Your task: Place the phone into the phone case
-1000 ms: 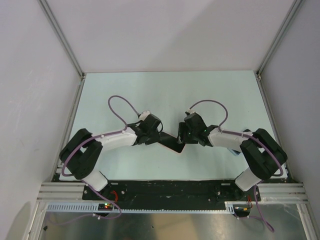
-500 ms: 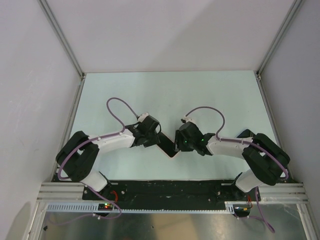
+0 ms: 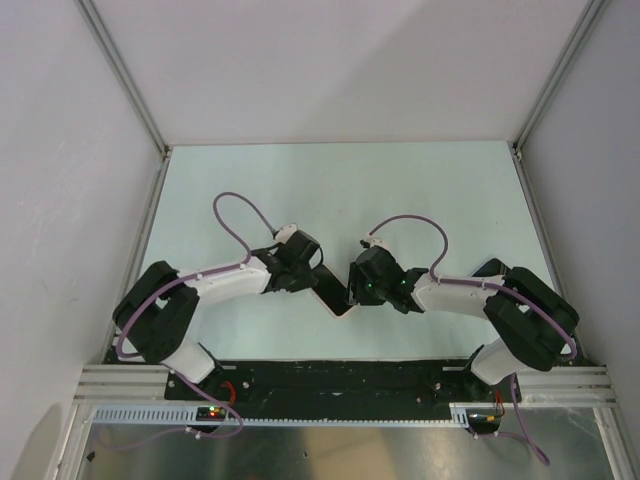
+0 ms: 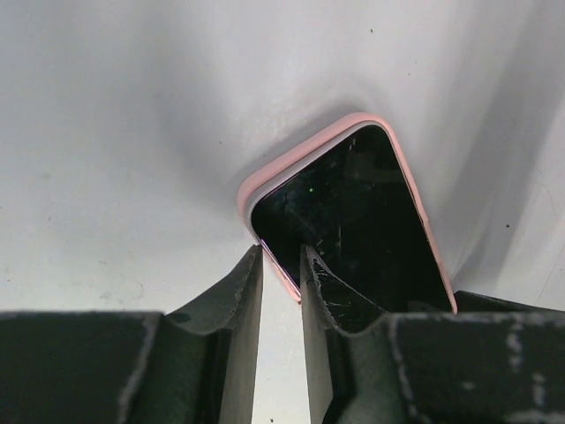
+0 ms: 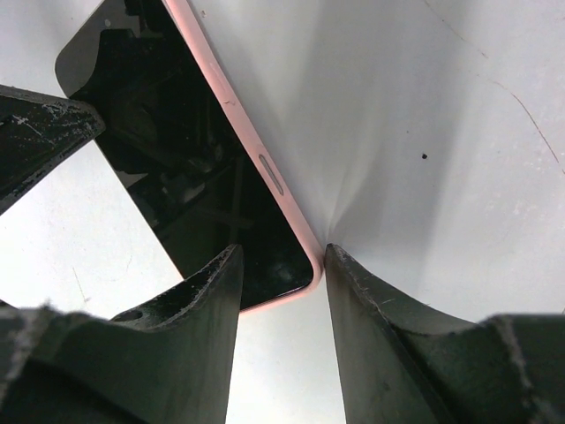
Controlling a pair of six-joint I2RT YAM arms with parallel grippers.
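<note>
the phone (image 4: pixel 353 221) lies flat on the pale table (image 3: pixel 300 180), screen up and dark, with fine scratches on the glass. the pink phone case (image 4: pixel 291 163) goes around its edge on every side that is visible. at one rounded corner, in the left wrist view, a thin pale band shows between the pink rim and the glass. in the top view the phone sits near the front middle of the table, placed diagonally, between the two wrists.

the left gripper (image 4: pixel 281 265) is at one long edge of the phone, near a corner. its fingers (image 4: pixel 243 291) are almost together, with only a slim gap, and the pink rim runs into this gap. one finger is over the glass and the other is outside the case. i cannot tell if they really pinch the rim.

the right gripper (image 5: pixel 282 254) is at a corner of the phone. its fingers (image 5: pixel 362 300) are spread, one over the screen and one just outside, touching the pink corner. a side button (image 5: pixel 271 174) is seen on the long edge of the case.

the left arm (image 3: pixel 225 280) and the right arm (image 3: pixel 460 290) reach inward from the near edge, each with a purple cable (image 3: pixel 235 205) in a loop.
</note>
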